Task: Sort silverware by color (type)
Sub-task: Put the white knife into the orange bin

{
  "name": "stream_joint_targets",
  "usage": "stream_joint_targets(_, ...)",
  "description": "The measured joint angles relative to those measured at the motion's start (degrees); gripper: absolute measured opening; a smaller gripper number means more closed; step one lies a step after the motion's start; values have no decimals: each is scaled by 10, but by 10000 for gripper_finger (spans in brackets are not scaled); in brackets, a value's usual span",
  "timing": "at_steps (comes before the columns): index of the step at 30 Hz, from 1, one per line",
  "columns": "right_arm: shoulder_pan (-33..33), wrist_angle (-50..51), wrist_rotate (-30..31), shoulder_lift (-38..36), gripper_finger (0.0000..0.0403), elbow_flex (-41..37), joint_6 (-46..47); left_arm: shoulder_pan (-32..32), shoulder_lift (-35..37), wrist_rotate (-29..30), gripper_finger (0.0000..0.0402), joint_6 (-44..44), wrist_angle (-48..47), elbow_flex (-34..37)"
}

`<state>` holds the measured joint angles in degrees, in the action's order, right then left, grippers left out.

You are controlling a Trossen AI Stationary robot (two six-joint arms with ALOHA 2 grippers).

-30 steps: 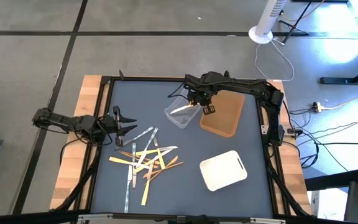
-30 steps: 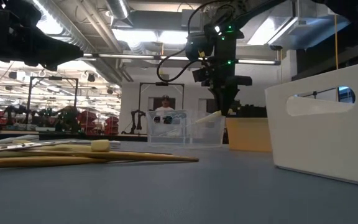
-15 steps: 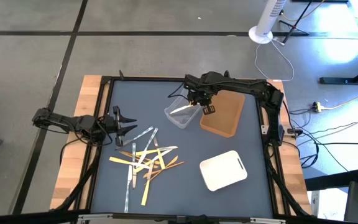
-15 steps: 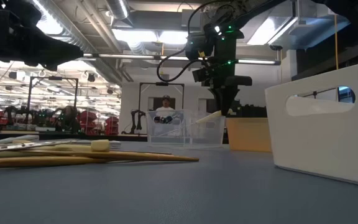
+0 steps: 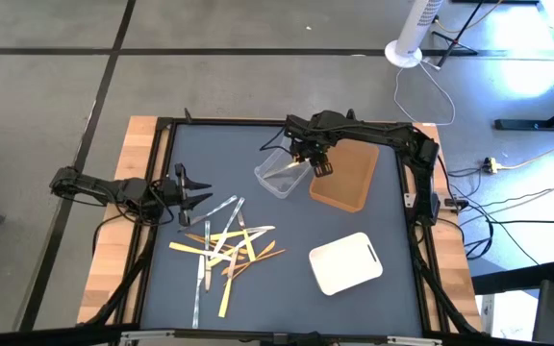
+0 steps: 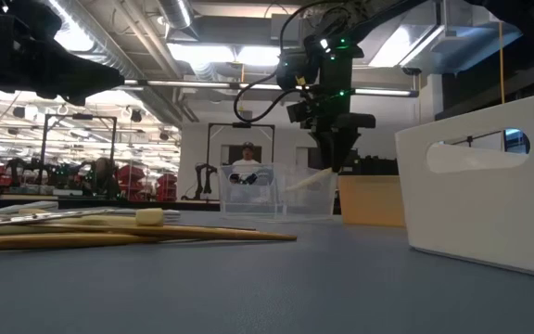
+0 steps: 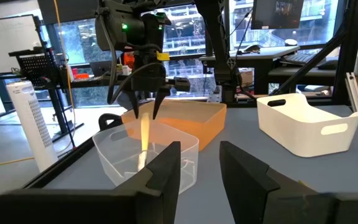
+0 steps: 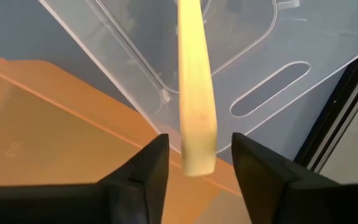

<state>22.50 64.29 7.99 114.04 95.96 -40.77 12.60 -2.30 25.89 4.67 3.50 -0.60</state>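
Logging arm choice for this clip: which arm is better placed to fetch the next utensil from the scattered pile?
Left. The left gripper hovers open right beside the pile of yellow, silver and orange-brown utensils. The right gripper is across the table, open over the clear plastic tub.

clear tub [image 5: 282,175]: glossy see-thru plastic. pale yellow utensil [image 8: 195,93]: smooth, matt, looks like plastic. silver utensils [image 5: 221,212]: shiny metal. brown tray [image 5: 349,179] & white tray [image 5: 346,261]: matt plastic. table mat [image 5: 373,221]: matt grey-blue, wood edge

Overhead, table-level, two wrist cameras
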Motion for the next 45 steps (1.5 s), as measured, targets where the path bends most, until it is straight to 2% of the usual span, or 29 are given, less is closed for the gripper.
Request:
stream_joint_targets(13,0,0,0,0,186,0,0,0,0,0,105,0,0,0)
stream_joint_targets(21,0,23,51,-11,186,-1,1,0,0,0,105,-2,0,0)
stream_joint_targets(33,0,54,23,-139,186,-1,69,0,0,2,105,-147,30,0)
stream_joint_targets(40,0,74,14,-223,186,-1,109,0,-8,4,105,-151,93,0)
stream_joint_targets(45,0,90,13,-273,186,-1,140,0,-43,4,105,-151,123,0)
